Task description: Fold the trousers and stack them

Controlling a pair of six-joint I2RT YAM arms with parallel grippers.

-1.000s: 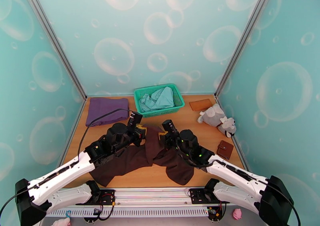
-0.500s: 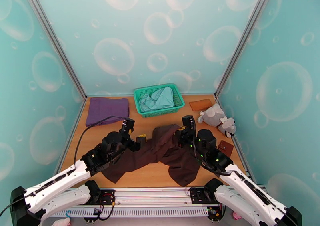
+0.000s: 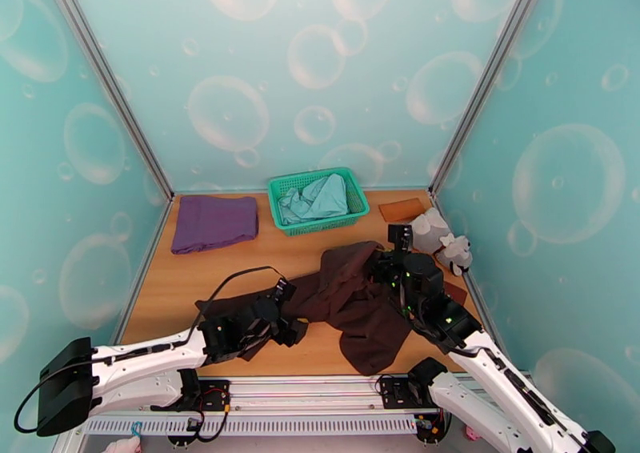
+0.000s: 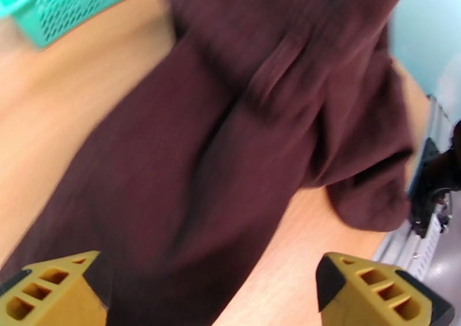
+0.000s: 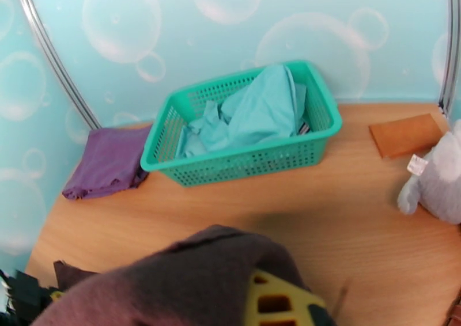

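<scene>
From above, a folded purple cloth (image 3: 214,222) lies at the upper left of the wooden table (image 3: 184,286). Below it, near the front edge, the left gripper (image 3: 291,332) hangs low over one leg of the trousers (image 3: 344,302). Its wrist camera adds what the overhead misses: both yellow fingers (image 4: 52,290) stand wide apart with nothing between them, the brown fabric (image 4: 230,120) blurred beneath. At top centre a green mesh basket (image 3: 320,224) holds a pale teal garment (image 3: 316,197). The trousers sprawl from lower centre up to the right, where the right gripper (image 3: 382,264) is clamped on a raised bunch. Its wrist view shows that cloth (image 5: 173,287) heaped over a finger (image 5: 275,305). At far right sit a tan patch (image 5: 406,134) and a grey plush toy (image 5: 438,177), whose white tag (image 5: 416,164) is too small to read.
</scene>
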